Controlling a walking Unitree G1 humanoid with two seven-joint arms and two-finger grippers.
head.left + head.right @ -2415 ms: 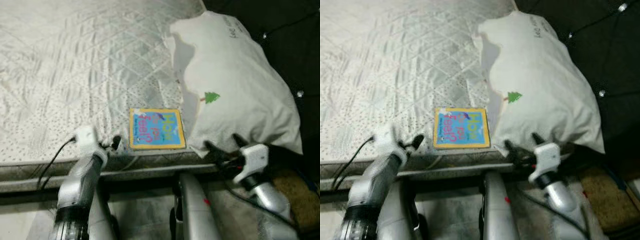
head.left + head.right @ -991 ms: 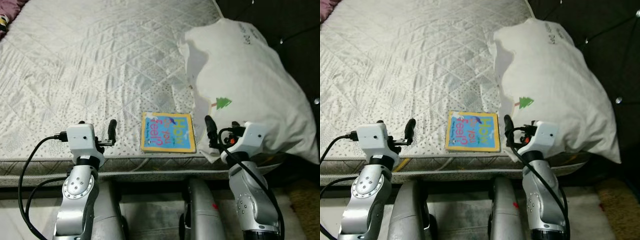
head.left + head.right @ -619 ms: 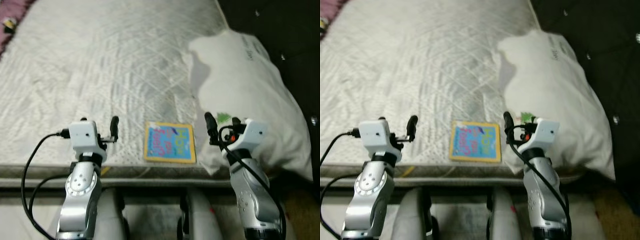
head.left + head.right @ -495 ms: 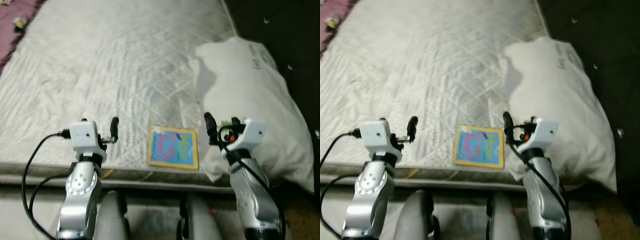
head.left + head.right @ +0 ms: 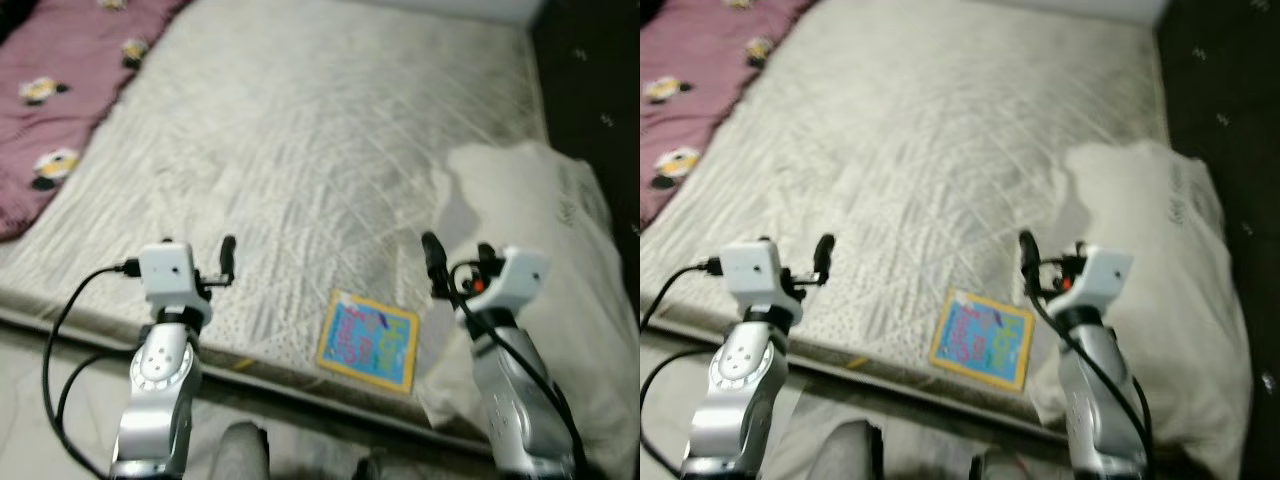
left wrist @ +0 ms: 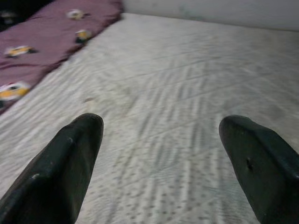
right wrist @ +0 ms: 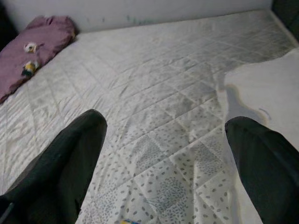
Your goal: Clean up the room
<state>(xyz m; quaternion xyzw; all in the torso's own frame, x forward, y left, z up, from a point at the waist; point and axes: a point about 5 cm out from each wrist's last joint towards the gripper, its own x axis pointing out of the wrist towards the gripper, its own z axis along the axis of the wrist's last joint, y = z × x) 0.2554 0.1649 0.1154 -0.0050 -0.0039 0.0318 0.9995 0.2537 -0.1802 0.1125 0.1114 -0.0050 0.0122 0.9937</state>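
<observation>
bed: bare quilted white mattress point(image 5: 300, 160) spans most of my view | far edge: pale wall point(image 7: 140, 11) | my right: dark surface beside the mattress point(image 5: 590, 90) | light: dim, soft

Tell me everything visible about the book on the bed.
The book is thin and square-ish, with a yellow border around a bright blue cover carrying colourful lettering, blurred here. It lies flat and closed, cover up, slightly turned, near the front edge of the white quilted mattress. Its right side sits close to the white pillow; contact cannot be told. It lies between the two claws, nearer the right claw, and neither touches it.
</observation>
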